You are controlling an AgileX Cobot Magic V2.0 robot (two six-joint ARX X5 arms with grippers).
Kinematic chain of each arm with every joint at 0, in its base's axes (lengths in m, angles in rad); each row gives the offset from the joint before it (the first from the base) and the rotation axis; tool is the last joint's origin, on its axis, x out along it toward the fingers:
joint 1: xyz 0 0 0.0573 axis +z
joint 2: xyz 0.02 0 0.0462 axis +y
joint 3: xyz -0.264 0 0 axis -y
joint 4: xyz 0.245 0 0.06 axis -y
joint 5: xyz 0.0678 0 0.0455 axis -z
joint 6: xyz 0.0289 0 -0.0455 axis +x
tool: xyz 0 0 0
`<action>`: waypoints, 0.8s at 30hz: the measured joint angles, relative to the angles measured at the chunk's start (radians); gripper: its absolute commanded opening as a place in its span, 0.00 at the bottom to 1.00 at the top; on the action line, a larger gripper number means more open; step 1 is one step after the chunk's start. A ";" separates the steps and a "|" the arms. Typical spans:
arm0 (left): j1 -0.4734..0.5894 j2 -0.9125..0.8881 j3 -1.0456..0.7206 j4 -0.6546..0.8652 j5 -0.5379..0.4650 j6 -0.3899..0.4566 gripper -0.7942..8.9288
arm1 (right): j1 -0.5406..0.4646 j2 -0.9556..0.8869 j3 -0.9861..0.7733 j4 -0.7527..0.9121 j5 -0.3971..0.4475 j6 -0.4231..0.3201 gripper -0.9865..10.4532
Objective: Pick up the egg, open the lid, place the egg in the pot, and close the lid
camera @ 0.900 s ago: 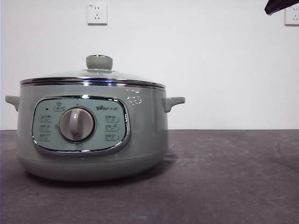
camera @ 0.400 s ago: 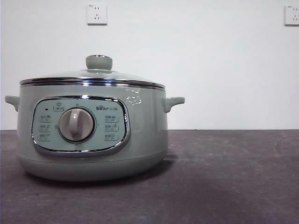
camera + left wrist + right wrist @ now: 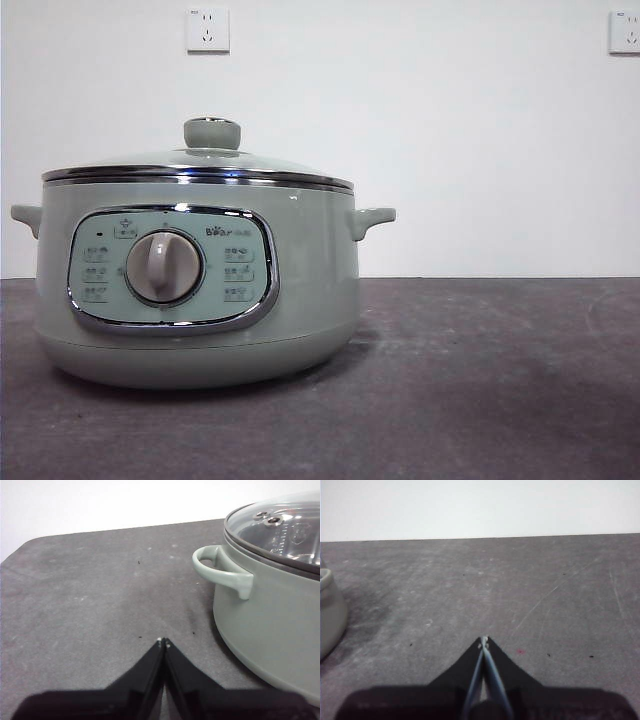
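Note:
The pale sage-green pot [image 3: 200,280] stands on the dark table at the left of the front view. The glass lid [image 3: 200,165] with its green knob [image 3: 212,133] sits shut on it. The egg is not visible in any view. My left gripper [image 3: 163,642] is shut and empty, low over the table beside the pot's side handle [image 3: 222,570]; the pot wall [image 3: 270,615] and the lid [image 3: 280,527] show there. My right gripper [image 3: 484,640] is shut and empty over bare table, with an edge of the pot [image 3: 330,615] at the side. Neither arm shows in the front view.
The dark grey table [image 3: 480,380] stretches to the right of the pot. A white wall with two sockets [image 3: 208,30] stands behind. A small reddish speck [image 3: 521,652] lies on the table near the right gripper.
The black arm tip at the top right corner of the front view has gone out of view. The small white reflection on the pot's upper right wall has vanished.

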 measured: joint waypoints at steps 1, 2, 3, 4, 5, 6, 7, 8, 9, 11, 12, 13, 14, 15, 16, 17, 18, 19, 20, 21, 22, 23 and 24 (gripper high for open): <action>0.000 0.000 0.000 0.000 0.000 0.000 0.08 | 0.000 -0.017 -0.007 0.000 0.000 0.003 0.09; 0.000 0.000 0.000 0.000 0.000 0.000 0.08 | 0.000 -0.029 -0.010 0.002 0.000 0.004 0.09; 0.000 0.000 0.000 0.000 0.000 0.000 0.08 | 0.000 -0.041 -0.011 -0.003 0.000 0.006 0.09; 0.000 0.000 0.000 0.000 0.000 0.000 0.08 | 0.000 -0.049 -0.011 -0.013 0.000 0.007 0.09; 0.000 0.000 0.000 0.000 0.000 0.000 0.08 | 0.000 -0.054 -0.011 -0.026 0.000 0.008 0.09; 0.000 0.000 0.000 0.000 0.000 0.000 0.08 | 0.000 -0.056 -0.011 -0.043 0.000 0.008 0.09; 0.000 0.000 0.000 0.000 0.000 0.000 0.08 | 0.000 -0.057 -0.011 -0.061 0.000 0.011 0.09; 0.000 0.000 0.000 0.000 0.000 0.000 0.08 | 0.000 -0.057 -0.011 -0.079 0.000 0.015 0.09; 0.000 0.000 0.000 0.000 0.000 0.000 0.08 | 0.000 -0.057 -0.011 -0.095 -0.001 0.020 0.09; 0.000 0.000 0.000 0.000 0.000 0.000 0.08 | 0.000 -0.053 -0.011 -0.095 0.000 0.030 0.09; 0.000 0.000 0.000 0.000 0.000 0.000 0.08 | 0.000 -0.050 -0.011 -0.095 0.001 0.032 0.09; 0.000 0.000 0.000 0.000 0.000 0.000 0.08 | 0.000 -0.048 -0.011 -0.095 0.003 0.033 0.09; 0.000 0.000 0.000 0.000 0.000 0.000 0.08 | 0.000 -0.045 -0.011 -0.095 0.005 0.034 0.09; 0.000 0.000 0.000 0.000 0.000 0.000 0.08 | 0.000 -0.042 -0.011 -0.096 0.006 0.034 0.09; 0.000 0.000 0.000 0.000 0.000 0.000 0.08 | 0.000 -0.041 -0.011 -0.096 0.006 0.034 0.09; 0.000 0.000 0.000 0.000 0.000 0.000 0.08 | 0.000 -0.040 -0.011 -0.096 0.006 0.034 0.09; 0.000 0.000 0.000 0.000 0.000 0.000 0.08 | 0.000 -0.040 -0.011 -0.096 0.006 0.034 0.09; 0.000 0.000 0.000 0.000 0.000 0.000 0.08 | 0.000 -0.040 -0.011 -0.096 0.006 0.034 0.09; 0.000 0.000 0.000 0.000 0.000 0.000 0.08 | 0.000 -0.040 -0.011 -0.096 0.006 0.034 0.09; 0.000 0.000 0.000 0.000 0.000 0.000 0.08 | 0.000 -0.040 -0.011 -0.096 0.006 0.034 0.09; 0.000 0.000 0.000 0.000 0.000 0.000 0.08 | 0.000 -0.040 -0.011 -0.096 0.006 0.034 0.09; 0.000 0.000 0.000 0.000 0.000 0.000 0.08 | 0.000 -0.040 -0.011 -0.096 0.006 0.034 0.09; 0.000 0.000 0.000 0.000 0.000 0.000 0.08 | 0.000 -0.040 -0.011 -0.096 0.006 0.034 0.09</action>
